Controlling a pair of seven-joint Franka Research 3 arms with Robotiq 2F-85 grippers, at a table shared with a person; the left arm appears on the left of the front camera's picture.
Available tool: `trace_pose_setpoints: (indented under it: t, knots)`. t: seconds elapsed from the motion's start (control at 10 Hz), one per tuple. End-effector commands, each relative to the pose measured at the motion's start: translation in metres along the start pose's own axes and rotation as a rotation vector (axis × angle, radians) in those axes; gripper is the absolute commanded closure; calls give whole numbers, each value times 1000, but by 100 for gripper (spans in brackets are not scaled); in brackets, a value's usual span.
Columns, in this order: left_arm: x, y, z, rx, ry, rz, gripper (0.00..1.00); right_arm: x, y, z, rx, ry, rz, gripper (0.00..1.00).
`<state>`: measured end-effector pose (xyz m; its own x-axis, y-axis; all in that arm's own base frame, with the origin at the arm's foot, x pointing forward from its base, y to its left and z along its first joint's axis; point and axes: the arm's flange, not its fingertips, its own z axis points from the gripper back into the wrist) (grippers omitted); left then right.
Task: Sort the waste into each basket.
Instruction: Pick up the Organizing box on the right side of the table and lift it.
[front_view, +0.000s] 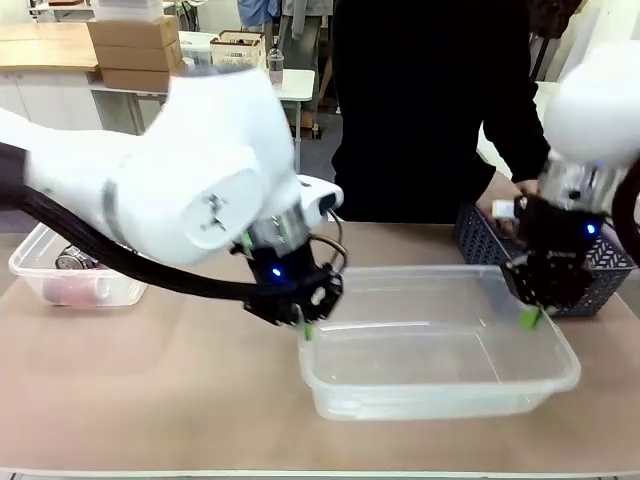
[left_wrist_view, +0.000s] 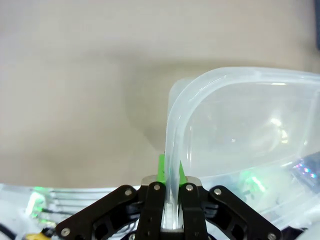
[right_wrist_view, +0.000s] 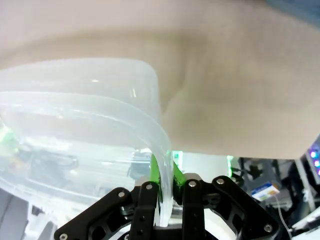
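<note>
Since both claws bite the same clear tub, the hold reads as a shared two-armed carry. The left claw (front_view: 308, 326) is closed on the rolled rim at the near-left corner, and the right claw (front_view: 530, 316) is closed on the rim at the right-hand end. Held this way, the wide, bendy tub (front_view: 440, 395) would hang level instead of twisting from one side. Up close, the green pads (left_wrist_view: 161, 170) press either side of the thin wall, a grip chosen, I judge, because the rim is the only stiff part to pinch. The tub sits mid-desk (front_view: 150, 380) and looks empty. Whether its base touches the desk or hangs just clear I cannot tell, nor whether the doubled clear outline under the rim is a nested tub. A second tub (front_view: 30, 268) at the far left holds a silver can (front_view: 75, 260) and a blurred red thing (front_view: 78, 290). The dark lattice basket (front_view: 480, 240) lies behind the right arm, its contents hidden. A person (front_view: 430, 110) stands beyond it.
</note>
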<state>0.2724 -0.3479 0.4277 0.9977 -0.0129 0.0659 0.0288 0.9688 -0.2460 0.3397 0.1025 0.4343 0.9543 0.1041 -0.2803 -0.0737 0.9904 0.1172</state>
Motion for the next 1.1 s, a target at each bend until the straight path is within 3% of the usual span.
trace_pose_setpoints:
  t: [0.0,0.3,0.6,0.7,1.0]
  knots:
    - [6,60,39,24,11,33,100,34,29,47,79,16,51,100]
    - [50,123,83,79,-60,82,100,78,83,54,191,68,56,100]
    - [115,148,75,58,-8,13,100,90,92,49,263,29,-60,100]
    - [71,132,91,23,-53,59,100,92,110,42,235,53,47,100]
    - [71,132,91,23,-53,59,100,92,110,42,235,53,47,100]
